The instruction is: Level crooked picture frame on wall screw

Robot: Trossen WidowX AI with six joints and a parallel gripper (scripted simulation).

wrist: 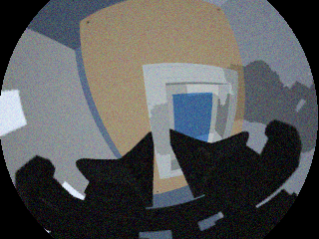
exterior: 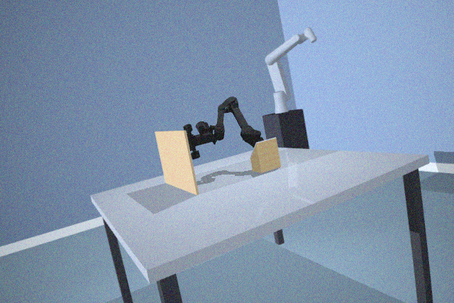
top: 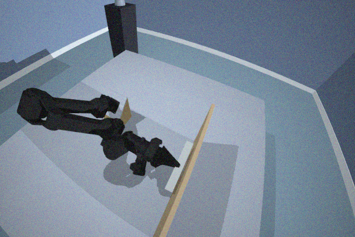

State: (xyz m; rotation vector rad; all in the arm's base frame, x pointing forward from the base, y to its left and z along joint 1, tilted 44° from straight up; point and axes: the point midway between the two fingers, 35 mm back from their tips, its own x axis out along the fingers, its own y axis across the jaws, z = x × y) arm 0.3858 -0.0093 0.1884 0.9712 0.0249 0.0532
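A pale table [top: 229, 108] [exterior: 256, 204] stands in a blue-walled room, an upright wooden board [top: 187, 165] [exterior: 176, 156] [wrist: 150, 40] rising from it ahead of the gripper [top: 178, 165] [wrist: 159, 133]. The picture frame [top: 180, 166] [wrist: 157, 119], white around a blue middle, hangs on the near face of that board, right at the fingertips. The gripper is closed down to a narrow gap with something held in it, most likely the frame's border; the wrist view hides the contact itself behind the fingers.

The grip seems to sit off to one side of the frame, so a lift could swing it about the screw and spoil any reading of its tilt. Too small a lift may leave the hidden strip caught on its notch; too high a lift could take it off the screw altogether. Pushing forward would press the fingertips into the board.

The board's face blocks the way just beyond the fingers. The open room is behind the gripper, back toward the arm's base, and above it, while a wooden block [top: 126, 114] [exterior: 269, 156] stands well behind, near the base.
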